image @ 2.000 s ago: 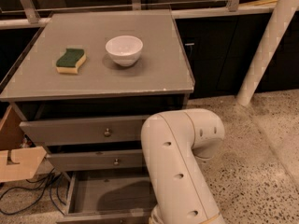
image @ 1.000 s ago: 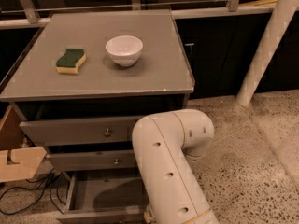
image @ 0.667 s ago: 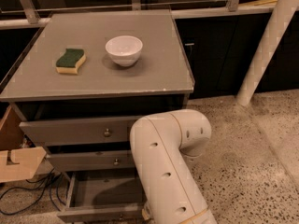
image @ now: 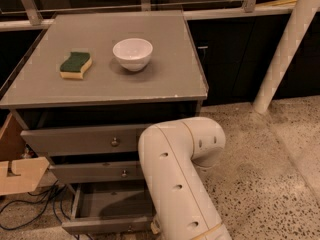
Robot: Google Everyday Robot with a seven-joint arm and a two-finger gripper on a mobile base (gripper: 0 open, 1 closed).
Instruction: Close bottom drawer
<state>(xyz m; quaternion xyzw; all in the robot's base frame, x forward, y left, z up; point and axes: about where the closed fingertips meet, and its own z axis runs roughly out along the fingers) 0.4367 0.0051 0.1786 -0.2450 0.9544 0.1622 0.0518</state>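
Seemingly, pincer hidden behind arm (image: 175, 184)

Bottom drawer (image: 107, 206) open, white arm (image: 172, 179) before it, jaws hidden behind arm

Three grey drawers (image: 95, 172), one bowl (image: 132, 53), one sponge (image: 76, 65), one arm (image: 175, 184), its hand hidden

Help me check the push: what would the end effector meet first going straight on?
The end effector is hidden behind the arm at the lower edge, so its heading is unclear. The arm ends at the front of the open bottom drawer, so probably that panel first.
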